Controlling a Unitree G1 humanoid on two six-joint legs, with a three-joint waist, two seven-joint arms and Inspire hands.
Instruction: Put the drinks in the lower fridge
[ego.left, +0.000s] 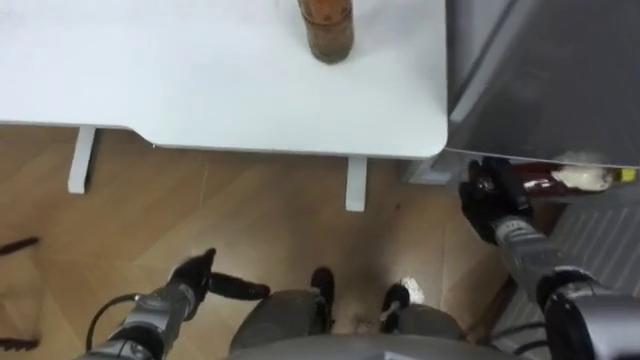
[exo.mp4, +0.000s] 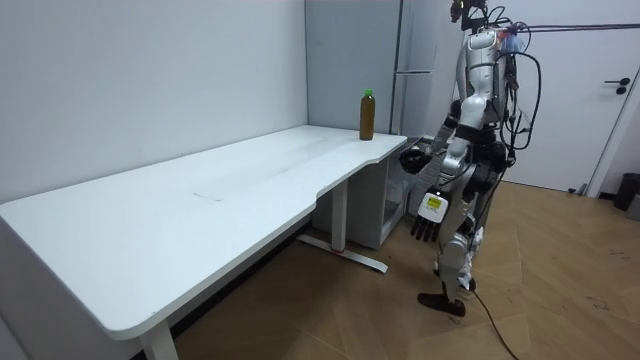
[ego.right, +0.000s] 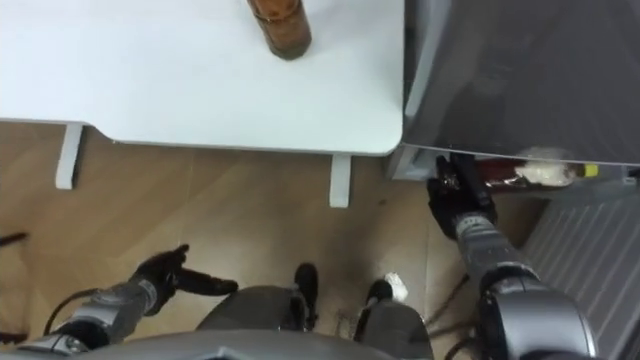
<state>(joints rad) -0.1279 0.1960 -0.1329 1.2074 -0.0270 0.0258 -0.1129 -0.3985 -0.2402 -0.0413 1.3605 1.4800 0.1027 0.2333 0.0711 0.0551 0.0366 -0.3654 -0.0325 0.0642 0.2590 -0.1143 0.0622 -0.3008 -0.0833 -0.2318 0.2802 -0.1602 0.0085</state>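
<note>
While the brown bottle (ego.left: 330, 30) stands upright on the smooth white table (ego.left: 200, 90), near the rounded corner beside the grey fridge (ego.left: 560, 70), we see the right hand (ego.left: 488, 195) low at the fridge's bottom edge. It sits against a narrow gap where red and pale items (ego.left: 570, 180) show, and its fingers are curled closed. The left hand (ego.left: 205, 275) hangs low over the wood-grain floor (ego.left: 250, 200), holding nothing, its fingers loosely extended. The room view adds what the eye views cut off: the bottle's green cap (exo.mp4: 367, 92), the fridge's tall matte front, and the robot standing just off the table's corner before the fridge.
</note>
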